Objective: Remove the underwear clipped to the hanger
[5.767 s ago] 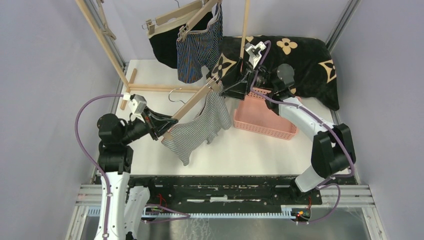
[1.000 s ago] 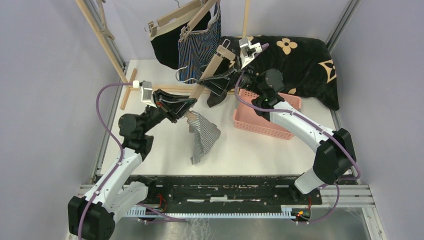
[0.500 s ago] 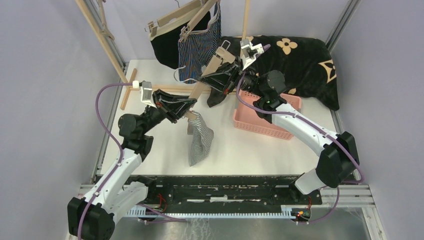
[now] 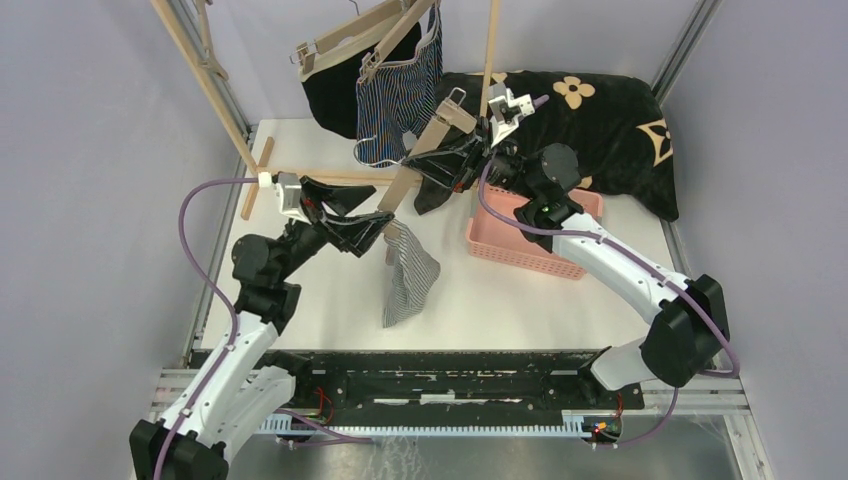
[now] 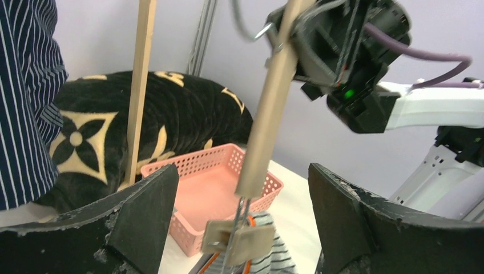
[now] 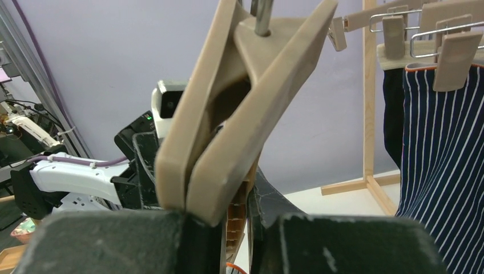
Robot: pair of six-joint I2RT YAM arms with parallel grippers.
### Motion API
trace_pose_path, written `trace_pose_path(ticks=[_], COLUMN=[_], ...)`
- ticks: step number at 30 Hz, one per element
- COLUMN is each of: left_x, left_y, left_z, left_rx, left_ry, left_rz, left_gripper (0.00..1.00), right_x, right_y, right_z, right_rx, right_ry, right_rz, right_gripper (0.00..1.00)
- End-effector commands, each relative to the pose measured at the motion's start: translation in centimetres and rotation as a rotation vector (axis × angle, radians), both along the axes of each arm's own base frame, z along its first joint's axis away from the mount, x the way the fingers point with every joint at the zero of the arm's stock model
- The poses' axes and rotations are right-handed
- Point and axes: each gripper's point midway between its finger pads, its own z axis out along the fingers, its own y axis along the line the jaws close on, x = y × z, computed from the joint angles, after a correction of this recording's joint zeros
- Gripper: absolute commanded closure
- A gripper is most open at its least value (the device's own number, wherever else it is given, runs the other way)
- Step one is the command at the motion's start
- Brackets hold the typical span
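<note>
With the right gripper [image 6: 228, 221] clamped on the hanger [image 6: 228, 131], the wide-open, empty left gripper [image 5: 242, 191] should close squarely on the clip [image 5: 238, 241] from which the grey-white striped shorts [image 4: 408, 280] dangle, squeezing fully

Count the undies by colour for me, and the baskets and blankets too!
Grey-white striped underwear: 1
Black underwear: 1
Navy striped underwear: 1
Pink basket: 1
Black flower blanket: 1
Total: 5
</note>
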Motion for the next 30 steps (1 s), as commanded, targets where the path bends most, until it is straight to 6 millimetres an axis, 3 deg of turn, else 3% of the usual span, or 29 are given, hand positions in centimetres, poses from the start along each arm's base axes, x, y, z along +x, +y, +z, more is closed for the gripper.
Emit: trace_pose_path(ticks=[1, 5, 11, 18, 20, 22, 23, 27, 28, 30], left_x=[0.8, 0.7, 0.3, 0.3, 0.4, 0.6, 0.8, 0.7, 0.7, 0.8], left_y=[0.2, -0.2, -0.7, -0.8, -0.8, -0.8, -0.8, -1.1, -1.1, -0.9], left_z=[-1.9, -2.8, -2.6, -2.3, -2.3, -2.3, -2.4, -2.2, -1.9, -1.3], left_rx=[0.041, 0.043, 0.025, 0.027, 0.026, 0.032, 0.038, 0.070, 0.075, 0.078], left_ry=[0.005, 0.025, 0.022, 0.015, 0.015, 0.022, 0.027, 0.011, 0.008, 0.006], left_rz=[0.039, 0.008, -0.034, -0.043, -0.041, -0.034, -0.032, -0.052, -0.050, -0.030], left_gripper=[0.10, 0.10, 0.13, 0.27, 0.46, 0.86, 0.96, 0.97, 0.89, 0.51], right_x=[-1.8, -2.0, -1.8, -0.3, 0.0, 0.4, 0.5, 0.7, 0.7, 0.8], right_y=[-1.7, -1.9, -1.9, -1.4, -1.2, -1.0, -1.0, -0.8, -0.7, -0.7], right_z=[3.5, 3.8, 4.2, 4.0, 3.8, 3.6, 3.6, 3.3, 3.1, 3.2], right_rx=[0.080, 0.089, 0.094, 0.087, 0.083, 0.081, 0.081, 0.072, 0.068, 0.066], right_ry=[-0.096, -0.107, -0.124, -0.119, -0.114, -0.108, -0.108, -0.106, -0.105, -0.104], right_rz=[-0.020, -0.024, -0.032, -0.075, -0.077, -0.083, -0.084, -0.082, -0.080, -0.079], right_gripper=[0.99, 0.99, 0.99, 0.99, 0.99, 0.99, 0.99, 0.99, 0.99, 0.99])
